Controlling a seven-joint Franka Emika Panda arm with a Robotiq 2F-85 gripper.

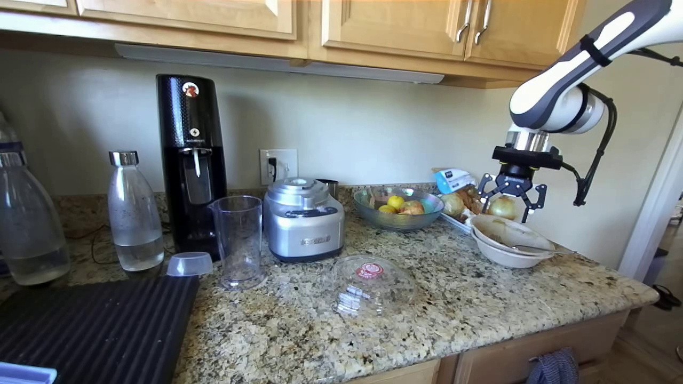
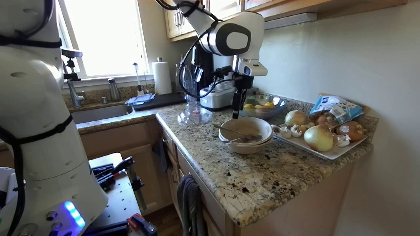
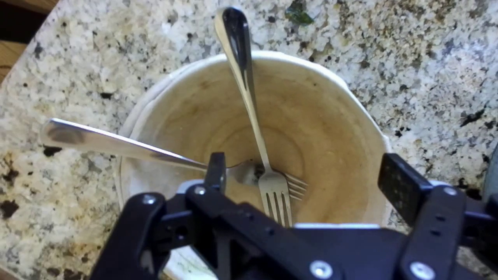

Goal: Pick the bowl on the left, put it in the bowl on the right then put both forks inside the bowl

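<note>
One gripper (image 3: 301, 170) gapes above two forks (image 3: 253, 116) in two stacked bowls (image 2: 248, 149).

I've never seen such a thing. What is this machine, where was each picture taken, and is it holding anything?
That's a robot arm with a two-fingered gripper for a hand. Two pictures come from cameras standing outside it; the close-up looks down from its wrist. On the speckled counter sit two nested bowls, with two forks in the upper one, handles sticking out. Nearby are a tray of onions and a see-through bowl of fruit. The gripper hangs open above the nested bowls, holding nothing.
</note>
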